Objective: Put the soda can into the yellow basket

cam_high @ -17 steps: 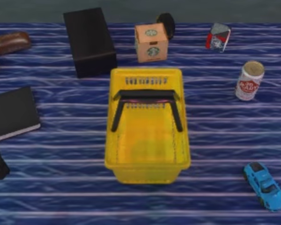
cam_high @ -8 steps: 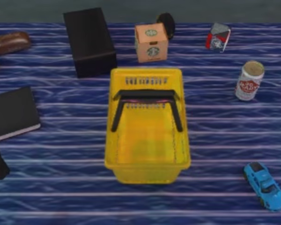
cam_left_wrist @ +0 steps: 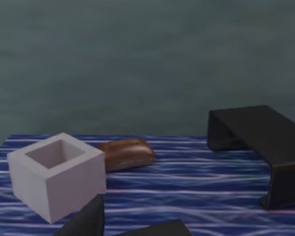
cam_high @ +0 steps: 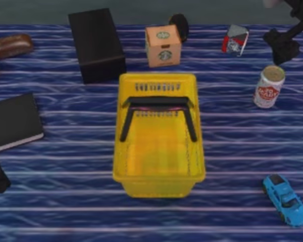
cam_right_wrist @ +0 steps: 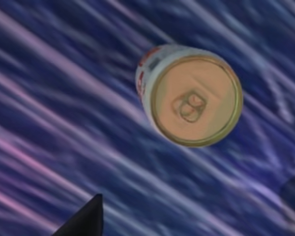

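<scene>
Nearest the desk's front edge, toward its right front corner, a blue toy car (cam_high: pixel 286 200) lies well apart from everything else. The yellow basket (cam_high: pixel 159 177) sits at the desk's middle, its black handles folded down across the back half of its opening; those handles look like the first hazard, since a can lowered over the back half could catch on them and tip out rather than drop in.

Farther back on the right, the soda can (cam_high: pixel 269 86) stands upright on the desk, apart from the basket and not yet touched. The right gripper (cam_high: pixel 282 46) hangs just behind it near the back right corner, and the right wrist view looks almost straight down on the can's gold top (cam_right_wrist: pixel 195 101). Only one dark fingertip (cam_right_wrist: pixel 86 219) shows there, so I cannot tell whether the fingers are spread or together. If they come down together, or off-centre, I judge they would strike the rim and knock the can over, and it could roll toward the right edge. A pinch high on the smooth wall could also slip in transit.

A red-and-grey carton (cam_high: pixel 235 39) stands near the back edge, just beside the gripper's path, and a wide swing could clip it.

The left arm is parked at the left edge, its gripper (cam_left_wrist: pixel 123 223) low over the desk, with fingers I cannot judge.
</scene>
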